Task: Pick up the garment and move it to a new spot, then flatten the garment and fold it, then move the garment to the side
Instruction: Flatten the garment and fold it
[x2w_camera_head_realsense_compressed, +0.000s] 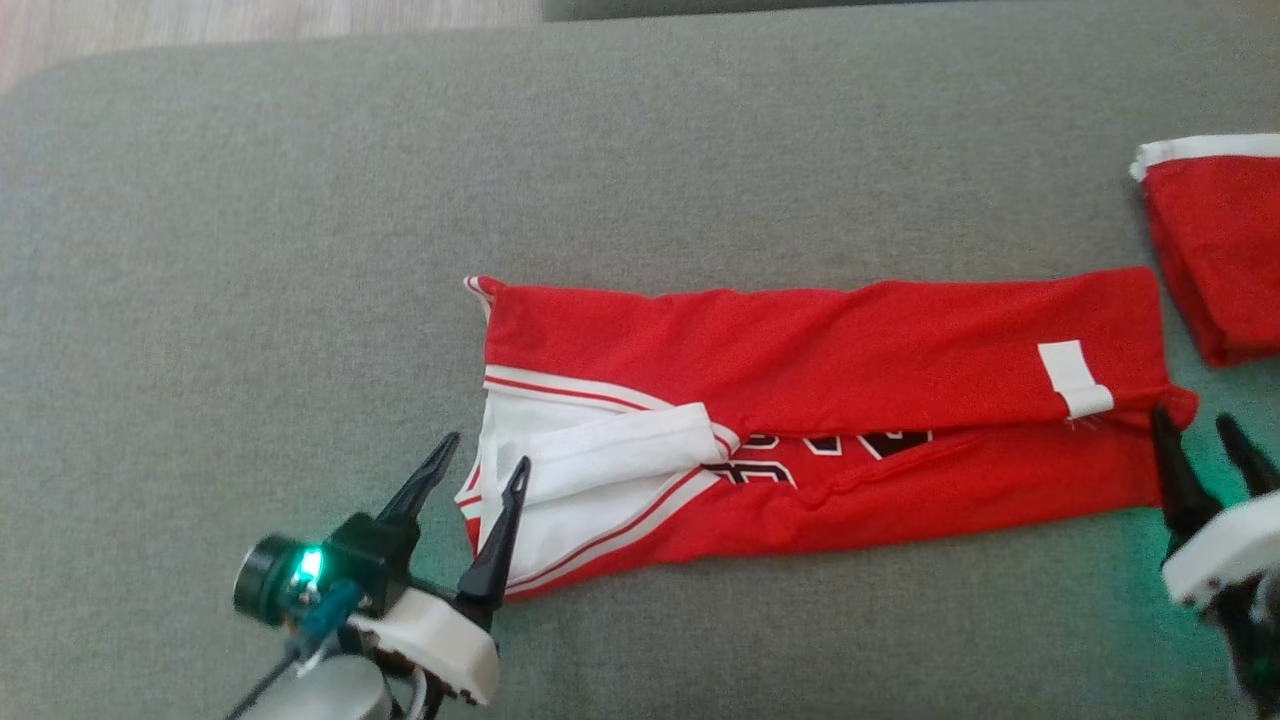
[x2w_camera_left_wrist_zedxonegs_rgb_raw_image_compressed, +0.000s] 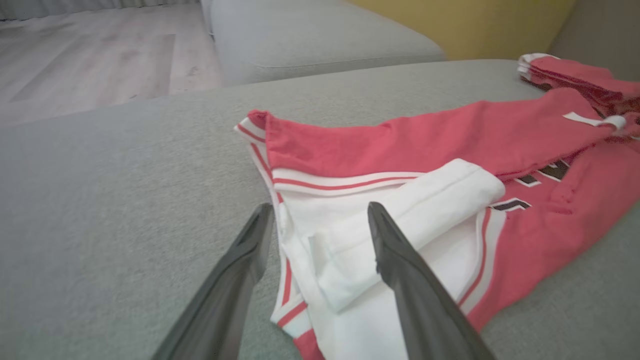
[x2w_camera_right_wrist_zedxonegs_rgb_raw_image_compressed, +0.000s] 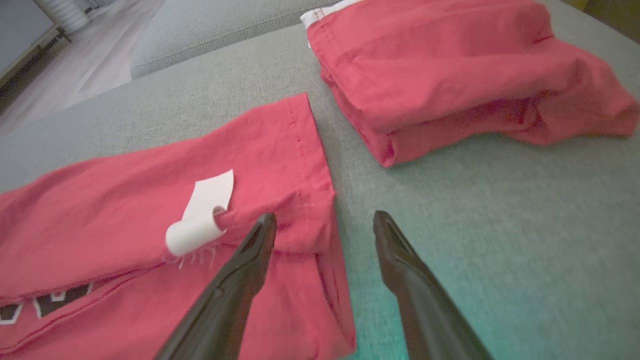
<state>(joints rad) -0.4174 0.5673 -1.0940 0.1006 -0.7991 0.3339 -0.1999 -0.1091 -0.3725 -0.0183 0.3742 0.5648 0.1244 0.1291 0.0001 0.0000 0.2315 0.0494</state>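
On the grey cushion (x2w_camera_head_realsense_compressed: 250, 250), the red garment (x2w_camera_head_realsense_compressed: 830, 340) lies folded lengthwise into a long strip across the middle, its white-trimmed end to the left. The left gripper (x2w_camera_head_realsense_compressed: 488, 450) stands at that end, fingers apart and straddling the white edge, gripping nothing. The right gripper (x2w_camera_head_realsense_compressed: 1192, 416) sits at the right hem, fingers likewise spread and empty. A second folded red garment (x2w_camera_head_realsense_compressed: 1220, 250) lies at the far right, apart from the strip.
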